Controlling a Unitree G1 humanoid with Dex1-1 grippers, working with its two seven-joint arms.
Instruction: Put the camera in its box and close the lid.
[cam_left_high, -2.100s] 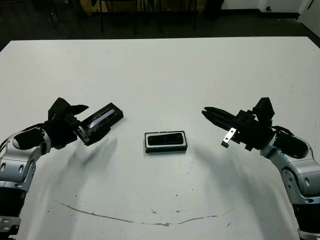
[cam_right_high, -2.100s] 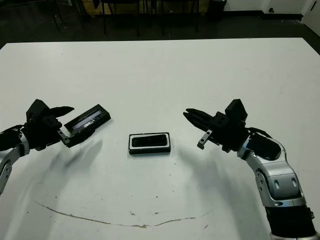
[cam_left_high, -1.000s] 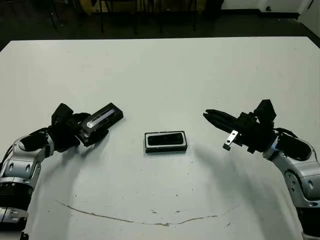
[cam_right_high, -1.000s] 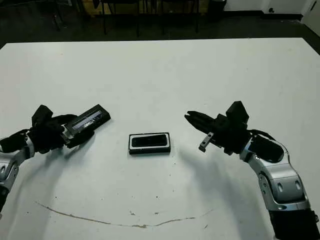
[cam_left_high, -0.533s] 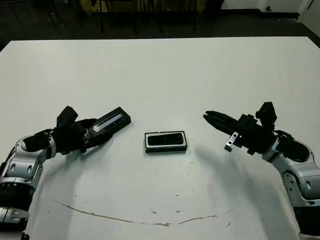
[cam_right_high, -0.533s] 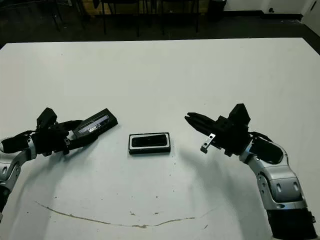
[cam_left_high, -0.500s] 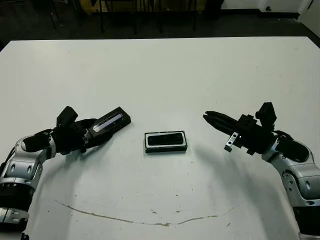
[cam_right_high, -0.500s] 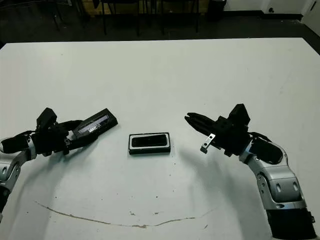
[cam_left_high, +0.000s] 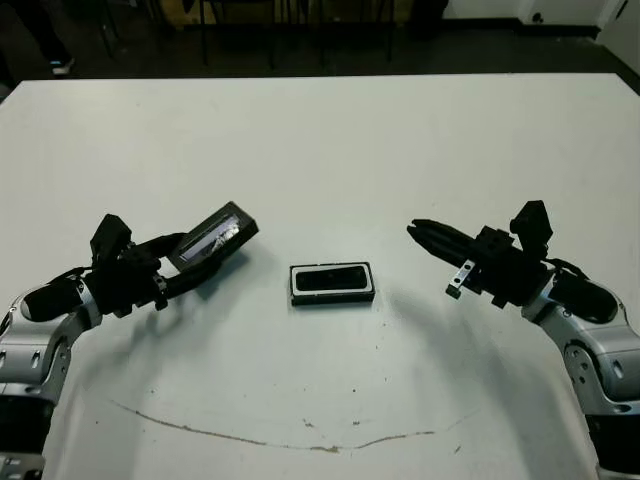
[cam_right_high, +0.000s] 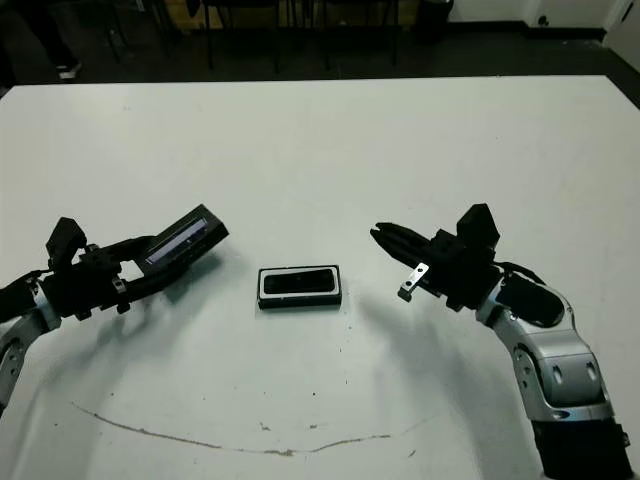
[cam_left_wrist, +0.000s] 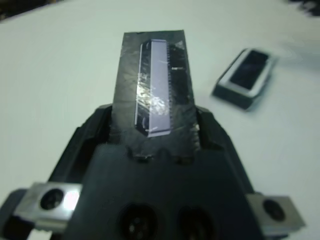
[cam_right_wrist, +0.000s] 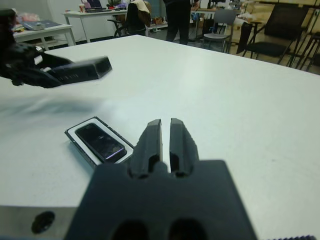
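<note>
The box (cam_left_high: 331, 284), a black-rimmed tray with white lining, lies flat at the table's middle, and the black camera (cam_left_high: 331, 279) rests in its recess. To its left, the flat black lid (cam_left_high: 213, 234) with its pale glossy strip is tilted above the table. My left gripper (cam_left_high: 185, 258) is shut on the lid's near end. The left wrist view shows the lid (cam_left_wrist: 155, 85) between the fingers (cam_left_wrist: 207, 125), with the box (cam_left_wrist: 246, 77) beyond. My right gripper (cam_left_high: 415, 230) hovers to the right of the box, shut on nothing. Its closed fingers (cam_right_wrist: 161, 132) point past the box (cam_right_wrist: 97, 145).
A thin brown line (cam_left_high: 270, 435) runs across the white table near the front edge. Beyond the far edge are dark floor and chair legs (cam_left_high: 270, 30). The right wrist view shows a person's legs (cam_right_wrist: 177, 20), tables and chairs beyond the table.
My left gripper has pulled back to the left and raised the lid, tilting its far end up. The right gripper, the box and the camera have stayed put.
</note>
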